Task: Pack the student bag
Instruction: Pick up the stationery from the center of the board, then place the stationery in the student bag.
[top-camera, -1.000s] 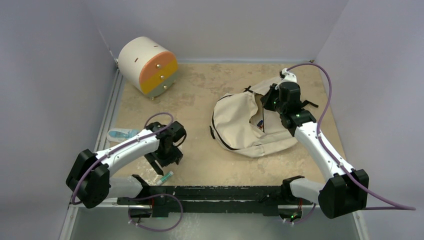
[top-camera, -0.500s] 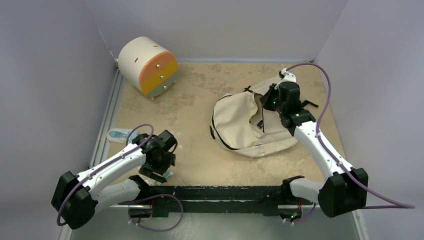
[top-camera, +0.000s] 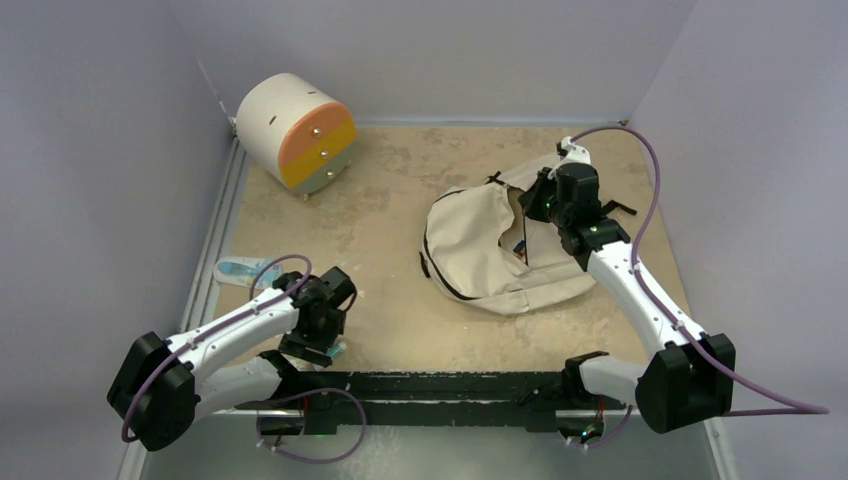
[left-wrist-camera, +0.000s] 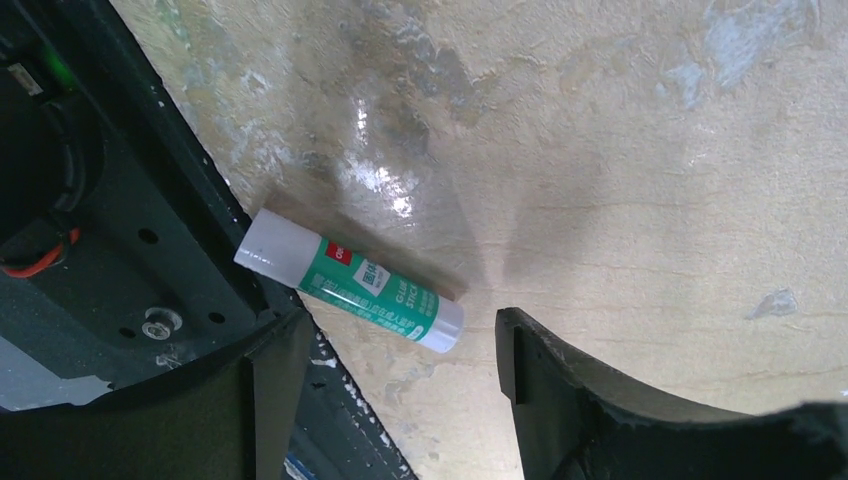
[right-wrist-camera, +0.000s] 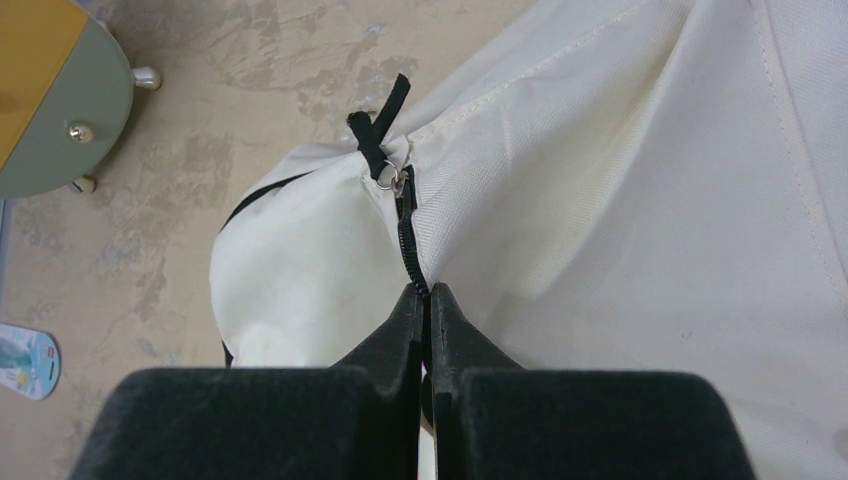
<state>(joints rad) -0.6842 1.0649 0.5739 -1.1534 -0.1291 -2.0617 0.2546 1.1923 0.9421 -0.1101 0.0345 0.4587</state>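
Observation:
The beige student bag (top-camera: 480, 250) lies at the right middle of the table with its mouth partly open; it fills the right wrist view (right-wrist-camera: 620, 200). My right gripper (right-wrist-camera: 424, 292) is shut on the bag's fabric edge at the black zipper line (right-wrist-camera: 408, 240), below the zipper pull (right-wrist-camera: 385, 140). A green and white glue stick (left-wrist-camera: 350, 283) lies on the table by the black base rail. My left gripper (left-wrist-camera: 400, 350) is open just above it, the stick's end lying ahead of the gap between the fingers. In the top view the left gripper (top-camera: 318, 338) is at the near left.
A cream drawer unit with an orange front (top-camera: 296, 132) stands at the back left. A flat blue and white packet (top-camera: 240, 270) lies near the left wall. The black base rail (top-camera: 440, 385) runs along the near edge. Walls close the table on three sides.
My left arm has swung back toward the near edge and lowered over the glue stick. The right arm and the bag have stayed still.

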